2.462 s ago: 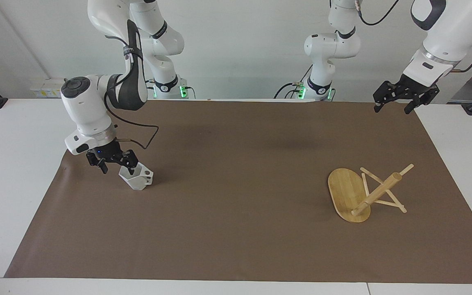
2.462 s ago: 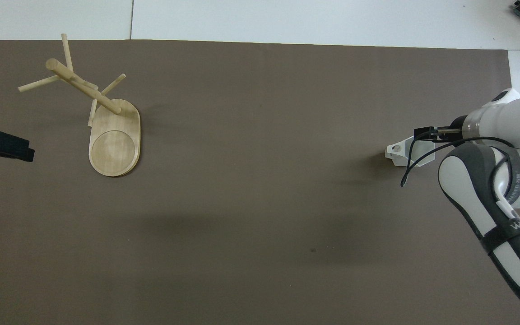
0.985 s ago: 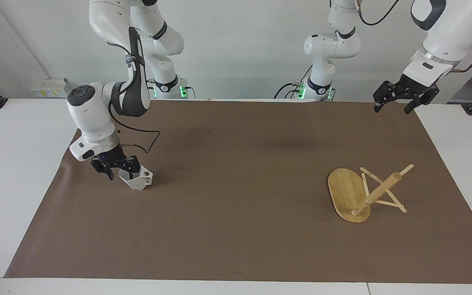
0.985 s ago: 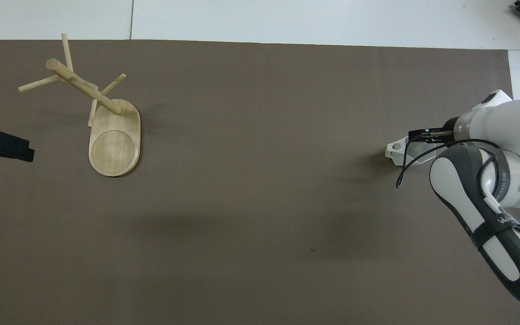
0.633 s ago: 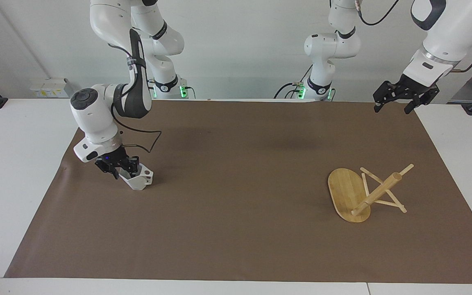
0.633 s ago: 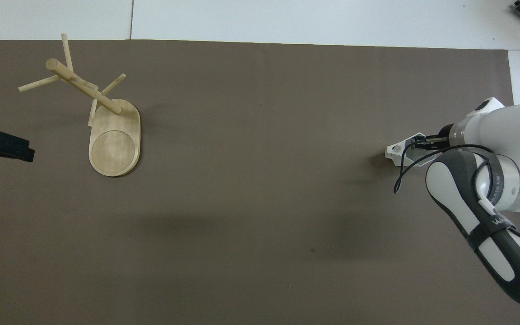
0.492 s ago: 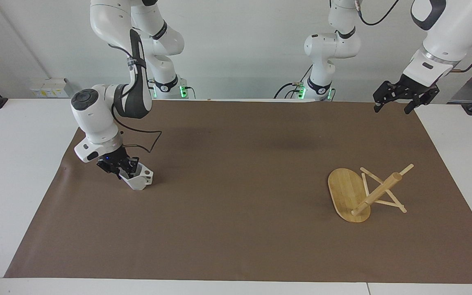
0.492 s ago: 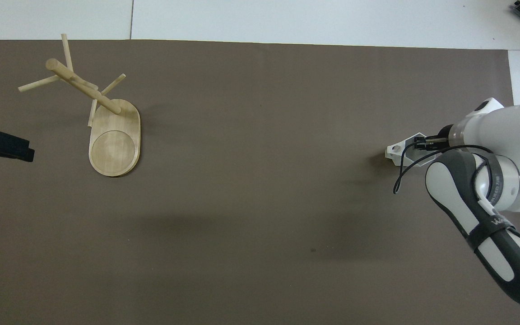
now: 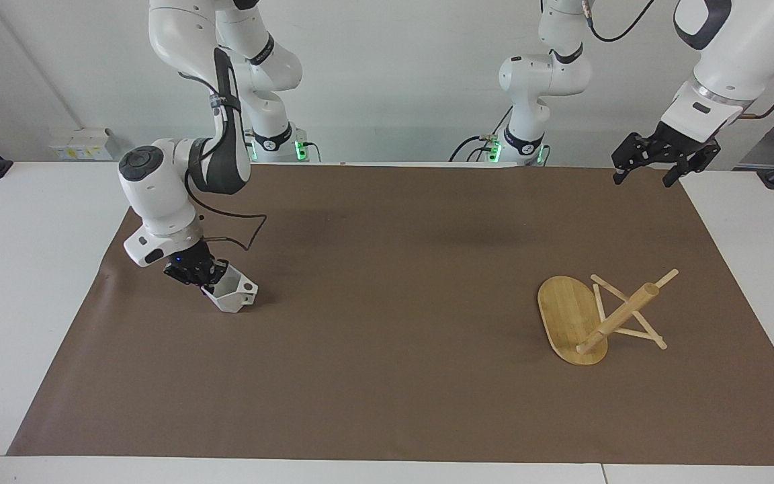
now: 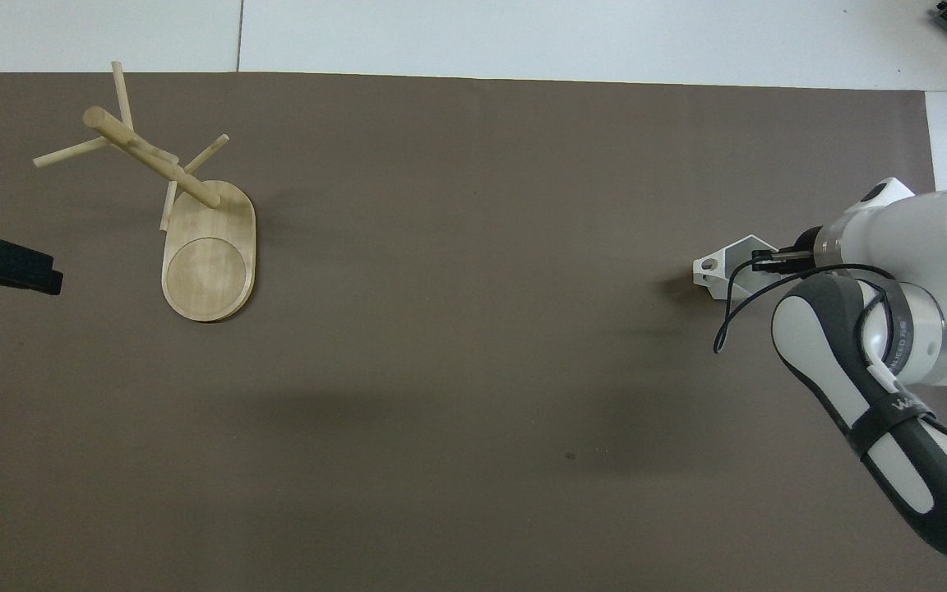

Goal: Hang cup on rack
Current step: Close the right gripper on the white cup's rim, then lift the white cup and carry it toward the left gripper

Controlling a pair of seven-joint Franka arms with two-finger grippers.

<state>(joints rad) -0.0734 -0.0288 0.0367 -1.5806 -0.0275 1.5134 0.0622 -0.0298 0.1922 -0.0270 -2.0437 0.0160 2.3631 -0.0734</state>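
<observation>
The white faceted cup (image 9: 232,298) sits tilted low at the brown mat near the right arm's end of the table, its pierced handle (image 9: 248,288) turned toward the middle. My right gripper (image 9: 208,277) is shut on the cup's rim wall, one finger inside and one outside. From overhead, the cup (image 10: 722,265) shows just ahead of the right gripper (image 10: 766,260). The bamboo rack (image 9: 602,316) stands upright near the left arm's end, its post (image 10: 153,158) rising and its pegs clear of the mat. My left gripper (image 9: 650,176) hangs open over the mat's corner nearest the left arm's base, waiting.
A brown mat (image 9: 387,376) covers most of the white table (image 9: 17,282). The rack's oval base (image 10: 209,263) lies flat on the mat. The right arm's black cable (image 9: 239,235) loops just above the cup.
The right gripper has closed onto the cup's rim wall. The cup has tilted and shifted a little toward the middle of the table. Left arm and rack have not moved.
</observation>
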